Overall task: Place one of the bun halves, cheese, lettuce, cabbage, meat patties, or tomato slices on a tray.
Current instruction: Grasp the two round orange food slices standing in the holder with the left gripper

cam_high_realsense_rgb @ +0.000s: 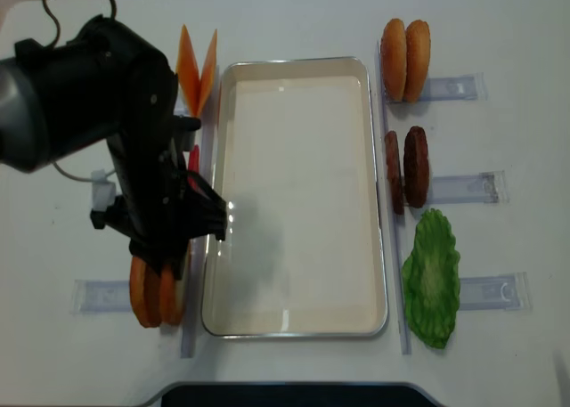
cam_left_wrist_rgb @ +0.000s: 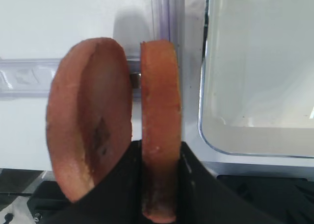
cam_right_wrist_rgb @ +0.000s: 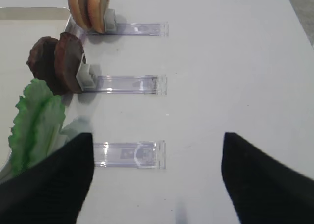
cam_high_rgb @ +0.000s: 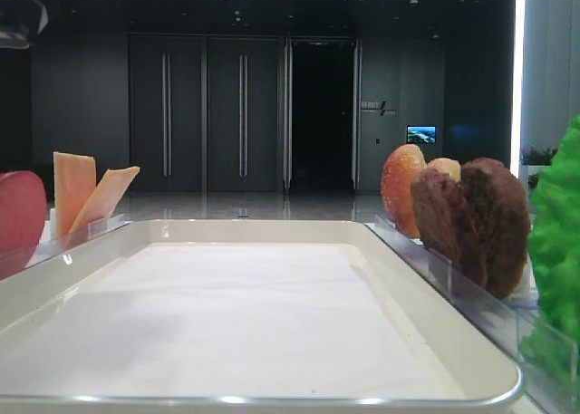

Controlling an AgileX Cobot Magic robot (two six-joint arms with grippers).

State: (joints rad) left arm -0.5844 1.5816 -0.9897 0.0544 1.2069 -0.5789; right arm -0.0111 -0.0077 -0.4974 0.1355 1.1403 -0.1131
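Left gripper [cam_left_wrist_rgb: 159, 185] clamped on rim of flat bun disc [cam_left_wrist_rgb: 159, 121] upright in rack beside tray [cam_left_wrist_rgb: 255, 145]; looks stiff, light, slick; edge grip best; right gripper [cam_right_wrist_rgb: 157, 170] open

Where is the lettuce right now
In the realsense overhead view the lettuce lies on the table right of the tray, near its lower right corner, just below the two meat patties.
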